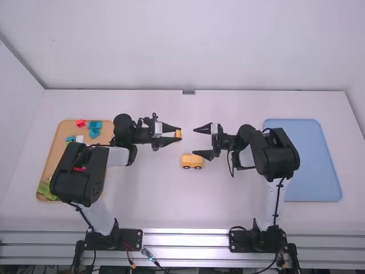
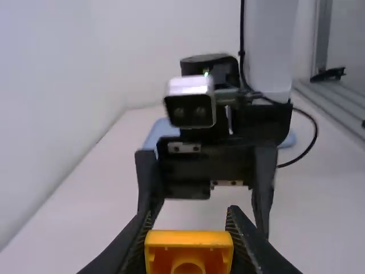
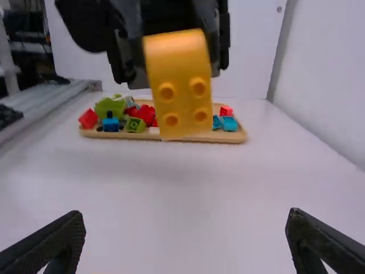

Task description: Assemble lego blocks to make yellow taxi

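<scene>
In the high view my left gripper is shut on a yellow block, held above the table's middle. That yellow block sits between the fingertips of my left gripper in the left wrist view; in the right wrist view the block turns its studs toward the camera. My right gripper faces it from across a gap, open and holding nothing; its fingers stand wide apart around bare space in its own view, the right gripper. A yellow car body with dark wheels rests on the table just below that gap.
On the left, a wooden tray holds red, blue and green blocks, partly hidden under the left arm. An unloaded blue tray lies at the right, beside the right arm. White walls rise behind the table.
</scene>
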